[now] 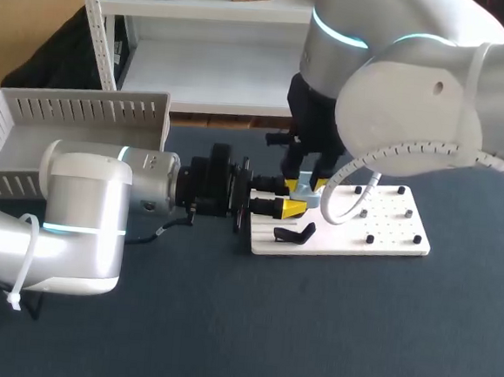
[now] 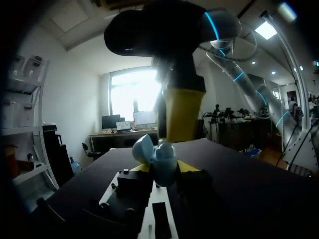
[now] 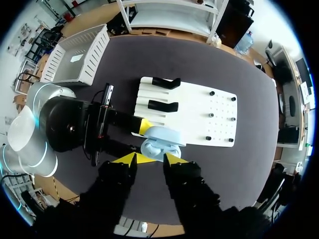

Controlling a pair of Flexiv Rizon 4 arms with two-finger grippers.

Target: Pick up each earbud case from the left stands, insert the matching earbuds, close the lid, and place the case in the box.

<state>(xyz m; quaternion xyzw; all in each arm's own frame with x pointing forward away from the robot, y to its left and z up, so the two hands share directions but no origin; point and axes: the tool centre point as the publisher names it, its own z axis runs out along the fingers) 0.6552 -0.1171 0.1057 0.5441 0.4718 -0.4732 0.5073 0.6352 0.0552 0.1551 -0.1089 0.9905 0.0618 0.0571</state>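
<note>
dark table [image 1: 310, 333] — left gripper [image 1: 293, 198] clamps the open case [image 3: 160, 141] by the edge of the board [image 1: 389, 225]; right gripper [image 3: 149, 158], jaws apart, hovers just above. a skewed push could twist the case loose — or strain its lid [image 2: 142, 148].

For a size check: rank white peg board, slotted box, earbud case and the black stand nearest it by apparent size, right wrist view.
1. peg board
2. slotted box, farther off
3. earbud case, nearest camera
4. black stand
</note>
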